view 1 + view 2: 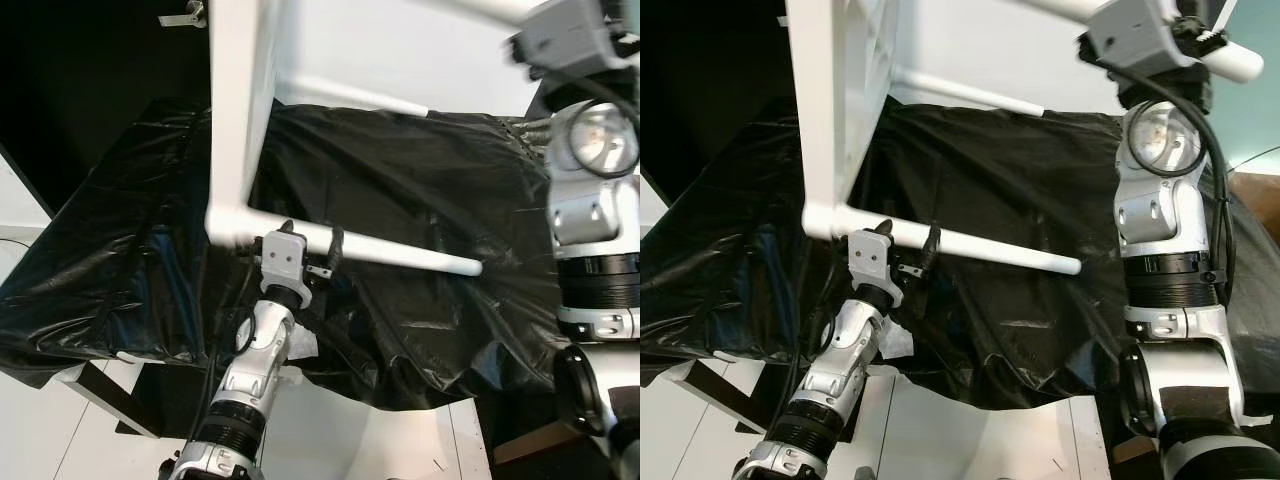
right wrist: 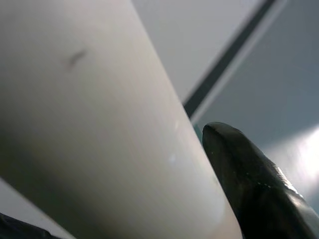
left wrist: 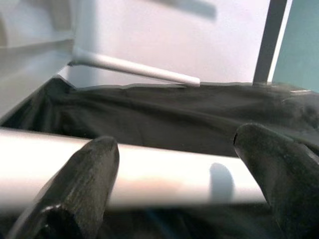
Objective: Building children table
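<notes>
Table point(image 1: 235, 110) stood tipped on side over black sheet point(image 1: 420, 200), top near-vertical, legs running level toward robot's right. Left gripper point(image 1: 312, 243) stood open at near leg point(image 1: 400, 255), not grasping it. Right gripper point(image 1: 1185, 35), raised high, clasped upper leg point(image 1: 1230, 62); finger point(image 2: 259, 189) lay against it.

No readable text, label, brand or number appears on anything here.
</notes>
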Available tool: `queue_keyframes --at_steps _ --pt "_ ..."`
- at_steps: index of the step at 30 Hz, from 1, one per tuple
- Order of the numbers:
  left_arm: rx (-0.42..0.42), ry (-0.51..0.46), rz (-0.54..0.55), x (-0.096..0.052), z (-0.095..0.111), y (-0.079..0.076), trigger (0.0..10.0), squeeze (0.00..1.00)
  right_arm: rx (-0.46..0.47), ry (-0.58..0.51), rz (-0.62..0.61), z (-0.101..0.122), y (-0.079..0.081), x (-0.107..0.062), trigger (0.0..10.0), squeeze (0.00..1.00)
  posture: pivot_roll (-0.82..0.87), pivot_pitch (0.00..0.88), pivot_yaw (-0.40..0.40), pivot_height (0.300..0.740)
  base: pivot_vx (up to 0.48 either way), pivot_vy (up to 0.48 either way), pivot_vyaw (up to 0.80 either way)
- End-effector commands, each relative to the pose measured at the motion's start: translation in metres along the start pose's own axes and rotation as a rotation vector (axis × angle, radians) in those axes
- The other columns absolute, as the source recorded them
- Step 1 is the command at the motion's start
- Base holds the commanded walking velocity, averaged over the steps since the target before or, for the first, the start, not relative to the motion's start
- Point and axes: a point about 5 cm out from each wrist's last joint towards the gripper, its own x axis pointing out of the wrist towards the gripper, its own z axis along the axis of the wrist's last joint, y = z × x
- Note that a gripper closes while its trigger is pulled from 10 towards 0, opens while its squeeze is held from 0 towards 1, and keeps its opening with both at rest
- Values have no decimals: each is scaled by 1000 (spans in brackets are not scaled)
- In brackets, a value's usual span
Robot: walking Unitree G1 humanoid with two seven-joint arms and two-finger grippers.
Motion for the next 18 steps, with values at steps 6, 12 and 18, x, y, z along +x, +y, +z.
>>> queue_keyframes --at_steps 6,12,18 --pt "3 41 -18 -4 -8 -1 10000 0 316 376 0 -55 11 -30 0 0 -55 0 20 740 0 0 0" --pt "1 42 -30 -5 -8 -3 10000 0 486 460 208 -61 38 -48 0 0 -59 0 22 740 0 0 0" --pt "2 50 -36 -7 -9 -3 10000 0 608 559 452 -63 71 -80 0 0 -61 5 33 740 0 0 0"
